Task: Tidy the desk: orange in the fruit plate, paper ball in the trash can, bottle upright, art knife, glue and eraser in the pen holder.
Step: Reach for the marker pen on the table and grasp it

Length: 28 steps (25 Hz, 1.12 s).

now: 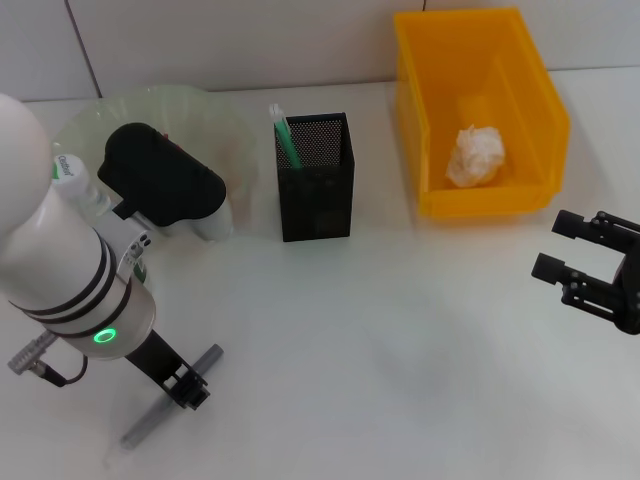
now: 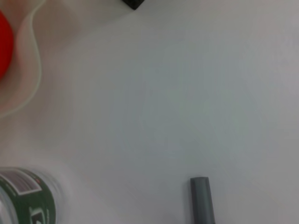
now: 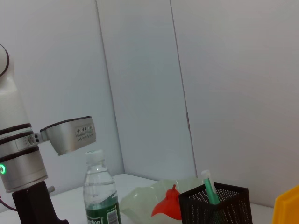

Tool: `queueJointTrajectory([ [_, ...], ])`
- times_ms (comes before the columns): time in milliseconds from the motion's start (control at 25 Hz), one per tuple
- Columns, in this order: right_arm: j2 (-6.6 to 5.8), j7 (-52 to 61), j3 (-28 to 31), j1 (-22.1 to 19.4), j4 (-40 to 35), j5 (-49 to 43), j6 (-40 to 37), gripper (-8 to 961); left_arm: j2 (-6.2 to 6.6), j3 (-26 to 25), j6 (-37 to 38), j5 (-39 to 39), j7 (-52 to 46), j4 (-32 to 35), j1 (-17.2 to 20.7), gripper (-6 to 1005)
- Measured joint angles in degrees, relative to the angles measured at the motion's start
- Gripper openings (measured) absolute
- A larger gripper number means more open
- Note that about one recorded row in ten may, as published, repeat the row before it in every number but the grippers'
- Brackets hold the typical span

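Note:
My left gripper [image 1: 190, 385] is low over the near left of the table, at a grey art knife [image 1: 165, 412] lying flat; the knife's end shows in the left wrist view [image 2: 202, 200]. The bottle [image 1: 75, 180] [image 3: 100, 196] stands upright behind my left arm. The orange [image 3: 166, 207] lies in the pale green fruit plate [image 1: 190, 105]; my arm hides it in the head view. The paper ball [image 1: 475, 155] lies in the yellow trash can [image 1: 530, 80]. The black mesh pen holder [image 1: 315, 185] holds a green glue stick [image 1: 286, 140]. My right gripper [image 1: 558, 247] is open and empty at the right. The eraser is out of view.
The trash can stands at the back right, the pen holder in the middle back, the plate at the back left. Bare white table lies between my two grippers. A white wall runs close behind the objects.

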Motion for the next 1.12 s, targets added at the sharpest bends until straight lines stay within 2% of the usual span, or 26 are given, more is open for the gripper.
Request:
queueJointTrajectory([
  [680,0.07,0.09,0.03,0.01,0.0,0.0,0.09,628,0.0,0.7,0.45,-0.35,0.0,-0.85,-0.72,399],
  [1120,0.09,0.27,0.04,0.01,0.0,0.01,-0.25,628,0.0,1.99,0.44,-0.33,0.0,-1.34,-1.09,357],
])
